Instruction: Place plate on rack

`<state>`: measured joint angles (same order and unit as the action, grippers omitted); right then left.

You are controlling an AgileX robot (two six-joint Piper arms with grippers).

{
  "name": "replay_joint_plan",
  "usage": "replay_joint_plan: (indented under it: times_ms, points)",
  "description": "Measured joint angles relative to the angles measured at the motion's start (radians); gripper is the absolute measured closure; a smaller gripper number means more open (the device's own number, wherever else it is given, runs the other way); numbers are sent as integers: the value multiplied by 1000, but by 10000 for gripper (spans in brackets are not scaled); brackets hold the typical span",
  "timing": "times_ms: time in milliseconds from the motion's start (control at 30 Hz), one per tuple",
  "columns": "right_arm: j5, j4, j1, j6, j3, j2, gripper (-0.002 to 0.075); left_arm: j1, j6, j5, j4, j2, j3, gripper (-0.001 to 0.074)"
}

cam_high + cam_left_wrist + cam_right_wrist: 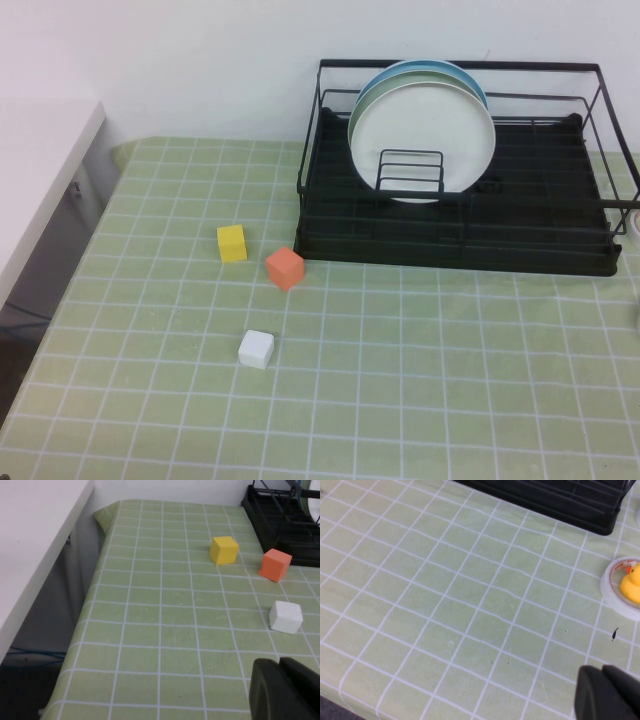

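Observation:
The white plate [425, 125] stands upright in the black wire rack [460, 250] at the back right of the table, leaning in front of a pale green plate [372, 90] and a blue plate [470, 82]. Neither arm shows in the high view. In the left wrist view, my left gripper [280, 666] is shut and empty, high over the tablecloth near the white cube, with a corner of the rack [280, 525] far ahead. My right gripper [603, 673] is also shut and empty, over bare cloth in front of the rack [555, 500].
A yellow cube [232, 243], an orange cube [285, 268] and a white cube [256, 349] lie on the green checked cloth left of the rack. A yellow duck in a white ring [630, 587] sits near my right gripper. A white counter [40, 170] borders the table's left edge.

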<state>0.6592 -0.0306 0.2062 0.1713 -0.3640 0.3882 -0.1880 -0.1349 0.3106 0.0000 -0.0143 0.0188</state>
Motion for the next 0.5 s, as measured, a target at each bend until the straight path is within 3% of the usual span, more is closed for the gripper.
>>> replay_joint_plan:
  times_ms: [500]
  points:
    - [0, 0, 0, 0, 0, 0, 726, -3, 0, 0, 0, 0, 0, 736]
